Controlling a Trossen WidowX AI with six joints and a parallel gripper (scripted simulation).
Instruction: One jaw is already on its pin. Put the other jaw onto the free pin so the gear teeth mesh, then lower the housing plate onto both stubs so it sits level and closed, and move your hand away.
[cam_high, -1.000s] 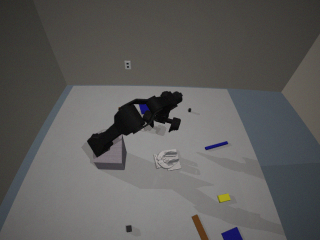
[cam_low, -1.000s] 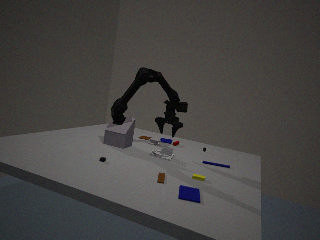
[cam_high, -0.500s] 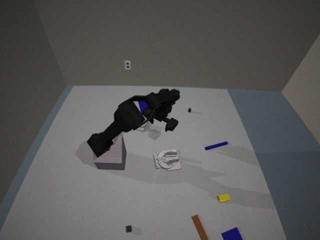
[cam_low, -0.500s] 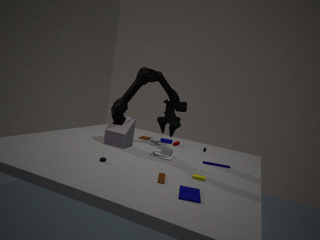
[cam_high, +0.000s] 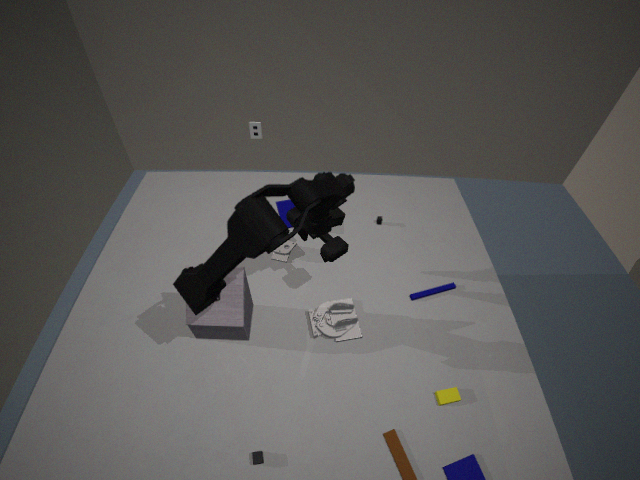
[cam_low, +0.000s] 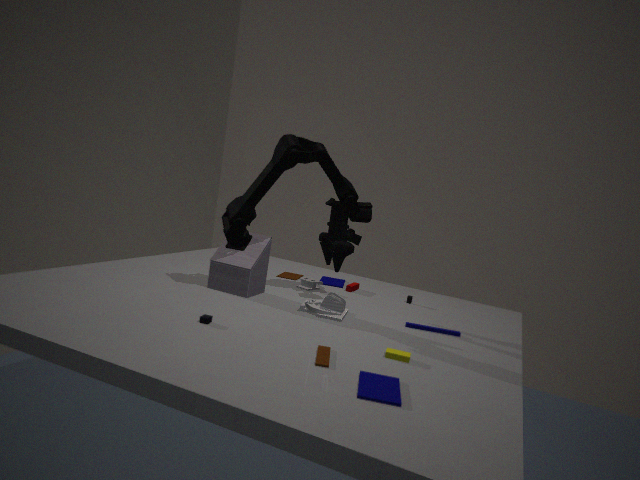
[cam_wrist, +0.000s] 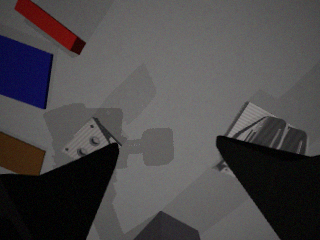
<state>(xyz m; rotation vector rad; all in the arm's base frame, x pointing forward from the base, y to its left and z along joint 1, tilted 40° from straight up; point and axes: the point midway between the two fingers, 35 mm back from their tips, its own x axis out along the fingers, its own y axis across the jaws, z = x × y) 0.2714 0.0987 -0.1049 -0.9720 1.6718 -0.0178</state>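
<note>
My gripper is open and empty, fingers pointing down, well above the table. The light grey base stands mid-table; the right finger partly hides it in the wrist view. Two ridged grey jaws stand side by side over it; whether both sit on pins, and whether their teeth mesh, I cannot tell. The light plate with two round holes lies apart from the base, farther back, near the left fingertip in the wrist view.
A pinkish block stands under the arm's foot. Behind the holed plate are a blue slab, a red block and an orange slab. A blue bar and yellow block lie rightward.
</note>
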